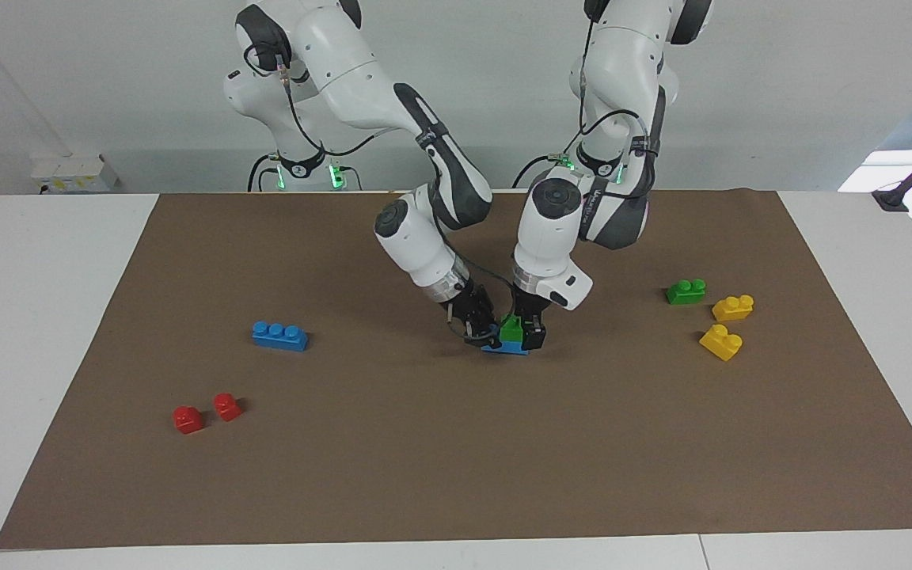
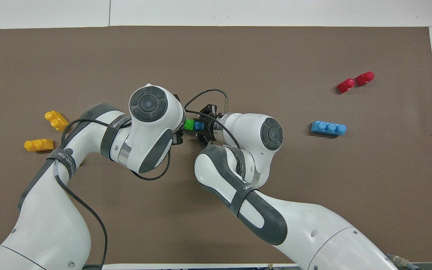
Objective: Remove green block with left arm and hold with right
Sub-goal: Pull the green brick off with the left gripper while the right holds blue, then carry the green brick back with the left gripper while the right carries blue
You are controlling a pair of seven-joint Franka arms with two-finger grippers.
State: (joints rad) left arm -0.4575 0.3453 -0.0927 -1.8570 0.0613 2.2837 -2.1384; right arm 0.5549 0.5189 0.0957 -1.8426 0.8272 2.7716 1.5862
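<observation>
Meeting at the mat's middle in the facing view, both arms come down from twelve o'clock onto one small stack: the green block [image 1: 511,328] sits on a blue brick [image 1: 503,347] that lies on the brown mat [image 1: 456,475]. The left end effector [image 1: 526,336] points straight down, with a finger on each side of the green block; whether it is clamped on it cannot be told. The right end effector [image 1: 481,331] slants in from ten o'clock and is closed on the blue brick's end. A second green block [image 1: 685,291] lies at three o'clock from the stack, with two yellow bricks [image 1: 726,324] just past it. Another blue brick [image 1: 279,335] lies at nine o'clock, and two red bricks [image 1: 206,412] at eight o'clock.

From overhead, the green block [image 2: 189,124] and blue brick [image 2: 200,125] show in the gap between the two wrists. The left end effector [image 2: 180,132] is mostly hidden under its own wrist; the right end effector [image 2: 203,129] reaches in from three o'clock. Yellow bricks [image 2: 47,131] lie at nine o'clock, the loose blue brick [image 2: 328,128] at three o'clock, red bricks [image 2: 355,82] at two o'clock. The white tabletop [image 2: 238,11] borders the mat [image 2: 238,56].
</observation>
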